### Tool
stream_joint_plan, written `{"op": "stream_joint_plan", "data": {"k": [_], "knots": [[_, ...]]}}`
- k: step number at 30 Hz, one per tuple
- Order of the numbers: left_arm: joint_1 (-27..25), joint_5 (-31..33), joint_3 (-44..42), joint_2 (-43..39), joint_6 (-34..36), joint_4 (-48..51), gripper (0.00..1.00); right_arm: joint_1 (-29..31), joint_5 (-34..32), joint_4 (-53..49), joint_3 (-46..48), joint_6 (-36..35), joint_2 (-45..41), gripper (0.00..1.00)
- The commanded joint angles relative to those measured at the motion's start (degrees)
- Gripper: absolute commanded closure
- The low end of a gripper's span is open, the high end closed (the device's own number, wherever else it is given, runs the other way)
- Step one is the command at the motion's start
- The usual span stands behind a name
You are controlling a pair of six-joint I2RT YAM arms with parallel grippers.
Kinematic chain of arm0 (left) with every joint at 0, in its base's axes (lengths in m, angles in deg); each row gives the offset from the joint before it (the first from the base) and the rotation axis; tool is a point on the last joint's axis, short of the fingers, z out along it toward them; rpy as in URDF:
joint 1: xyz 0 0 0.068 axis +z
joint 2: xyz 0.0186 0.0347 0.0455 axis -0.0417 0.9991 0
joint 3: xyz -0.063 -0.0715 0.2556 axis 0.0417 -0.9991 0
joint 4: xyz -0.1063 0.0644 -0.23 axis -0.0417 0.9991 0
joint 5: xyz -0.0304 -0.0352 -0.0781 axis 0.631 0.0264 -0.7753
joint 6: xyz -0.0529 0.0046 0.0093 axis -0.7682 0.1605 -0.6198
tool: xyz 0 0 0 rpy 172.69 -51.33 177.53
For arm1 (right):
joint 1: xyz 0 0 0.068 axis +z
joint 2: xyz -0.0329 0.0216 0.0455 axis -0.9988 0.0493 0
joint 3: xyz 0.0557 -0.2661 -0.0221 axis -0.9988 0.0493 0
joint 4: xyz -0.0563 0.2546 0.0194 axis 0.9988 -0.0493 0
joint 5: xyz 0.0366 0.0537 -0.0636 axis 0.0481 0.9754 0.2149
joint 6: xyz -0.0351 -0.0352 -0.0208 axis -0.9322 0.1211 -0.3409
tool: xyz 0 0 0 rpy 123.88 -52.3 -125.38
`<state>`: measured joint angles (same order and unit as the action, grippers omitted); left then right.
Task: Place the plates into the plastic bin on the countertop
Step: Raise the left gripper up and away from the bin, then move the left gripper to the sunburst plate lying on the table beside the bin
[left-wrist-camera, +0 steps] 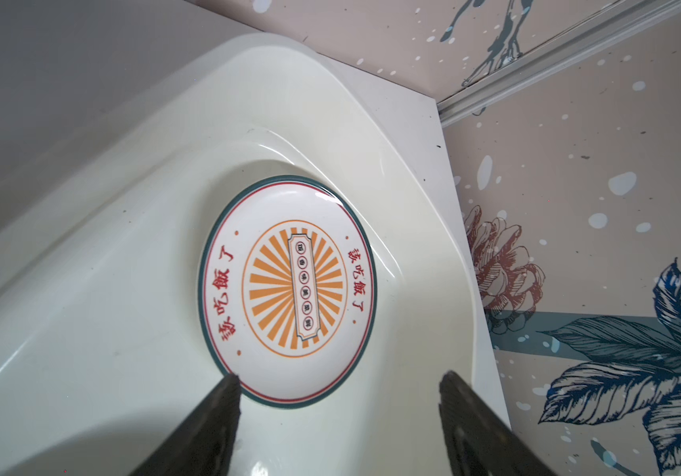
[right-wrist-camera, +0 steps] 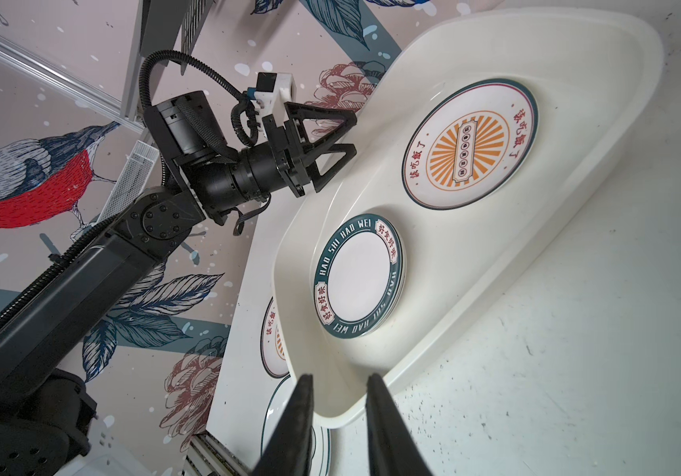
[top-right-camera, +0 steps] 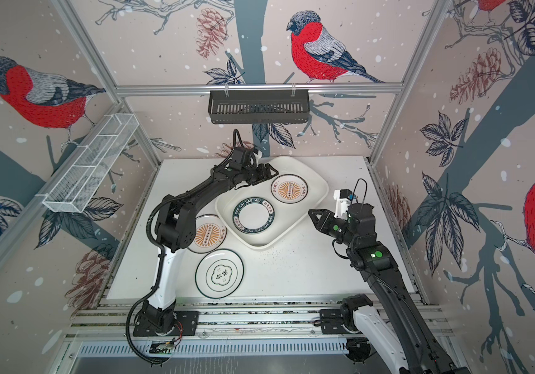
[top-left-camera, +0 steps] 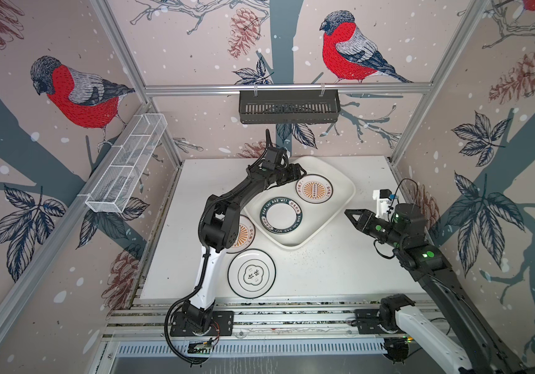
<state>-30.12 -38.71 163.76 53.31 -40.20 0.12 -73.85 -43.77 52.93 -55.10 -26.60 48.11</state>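
Observation:
The plastic bin (top-left-camera: 311, 224) (top-right-camera: 284, 223) lies askew at the back of the countertop (top-left-camera: 340, 268). Inside it are a sunburst plate (top-left-camera: 314, 193) (left-wrist-camera: 289, 288) (right-wrist-camera: 470, 144) and a stack of green-lettered plates (top-left-camera: 280, 216) (right-wrist-camera: 357, 276). On the countertop, another sunburst plate (top-left-camera: 244, 234) is half hidden under my left arm, and a black-rimmed emblem plate (top-left-camera: 251, 273) lies near the front. My left gripper (top-left-camera: 300, 171) (left-wrist-camera: 339, 377) hangs open just above the bin beside the sunburst plate, holding nothing. My right gripper (top-left-camera: 347, 213) (right-wrist-camera: 339, 377) hovers right of the bin, narrowly open and empty.
A black slotted basket (top-left-camera: 289, 108) hangs on the back wall. A white wire rack (top-left-camera: 127, 165) is fixed to the left wall. The left arm's elbow (top-left-camera: 219, 223) stands over the countertop's left side. Aluminium rails (top-left-camera: 276, 319) run along the front edge.

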Motion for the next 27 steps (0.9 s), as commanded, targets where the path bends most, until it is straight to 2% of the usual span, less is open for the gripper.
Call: {"op": "stream_joint_plan", "data": {"k": [1,7,12,18,21,24,26,27], "knots": [[-0.33,-2.08,-1.97,-3.85,0.78,1.02,0.24,-0.04,0.9,1.59,-0.18,0.49,0.0,0.73],[-0.08,1.17,-8.06,-15.82,9.3,6.49,0.24,0.12,3.0,3.77,-0.97,0.12,2.41,0.71],[3.95,0.56,-22.81,-31.19,15.13,4.01,0.24,0.21,4.92,7.07,-1.29,-0.83,5.4,0.7],[15.34,-4.74,-36.57,-44.92,24.69,9.14,0.23,0.52,8.16,11.61,-2.41,-1.45,9.91,0.7],[22.48,-4.01,-41.81,-49.95,29.27,14.64,0.23,0.99,8.95,12.68,-2.98,-1.98,11.75,0.7],[30.62,-4.09,-48.24,-54.33,32.97,15.57,0.23,1.71,9.34,13.65,-3.09,-2.22,13.28,0.7],[35.27,-7.97,-51.0,-55.93,37.17,16.88,0.21,2.19,9.35,14.29,-3.13,-2.17,14.13,0.7],[36.52,-9.68,-51.96,-56.18,40.13,18.18,0.17,2.51,9.28,14.78,-3.03,-1.99,14.54,0.7]]}}
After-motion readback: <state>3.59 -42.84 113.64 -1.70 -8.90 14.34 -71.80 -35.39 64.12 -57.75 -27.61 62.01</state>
